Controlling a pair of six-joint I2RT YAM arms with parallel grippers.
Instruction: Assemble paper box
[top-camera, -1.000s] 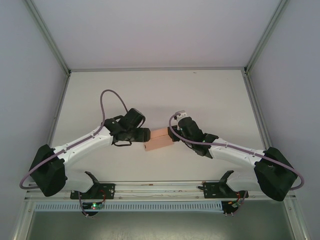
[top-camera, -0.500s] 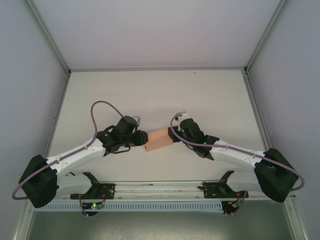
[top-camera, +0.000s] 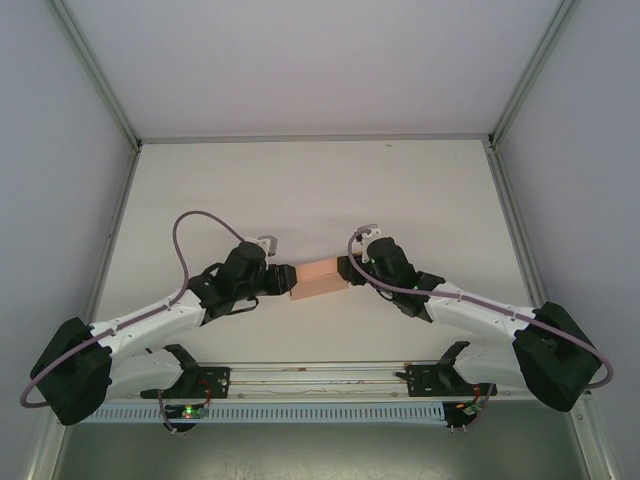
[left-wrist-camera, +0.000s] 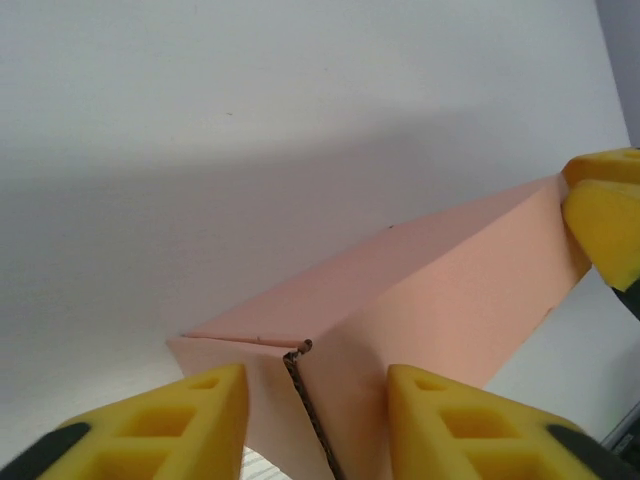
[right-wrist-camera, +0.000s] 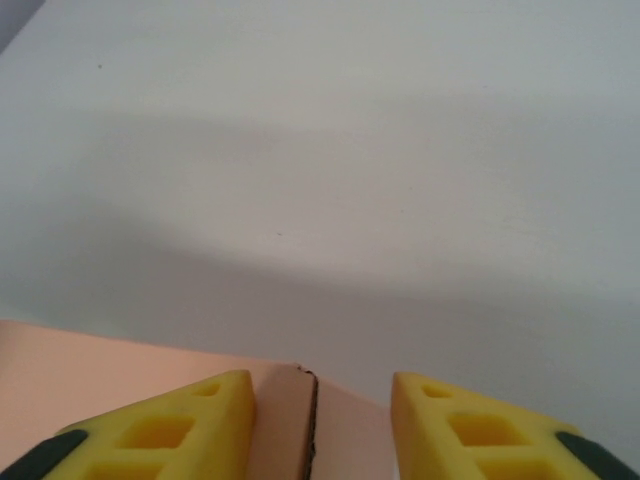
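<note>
Box: the paper box (top-camera: 318, 278), already a salmon rectangular block rather than a flat sheet, is about mid-table, nearer the near edge than the far one. Whether it rests on the surface or hangs just above it cannot be told.
Long axis: left to right across the table (top-camera: 300, 190), the right end slightly farther from the near edge.
Left gripper: the left gripper (top-camera: 284, 279) meets the box's left end head-on. Its yellow pads (left-wrist-camera: 200, 410) stand apart with the end seam between them; whether they press the card cannot be told.
Right gripper: the right gripper (top-camera: 347, 270) meets the right end the same way, pads apart and card between, its grip equally unclear.
Nearer arm: neither — each is at its own end.
Coming move: probably a push or tuck along that axis, with each end bracing the other.
Surface: plain matt white.
Room: white walls (top-camera: 60, 150) stand close on three sides.
</note>
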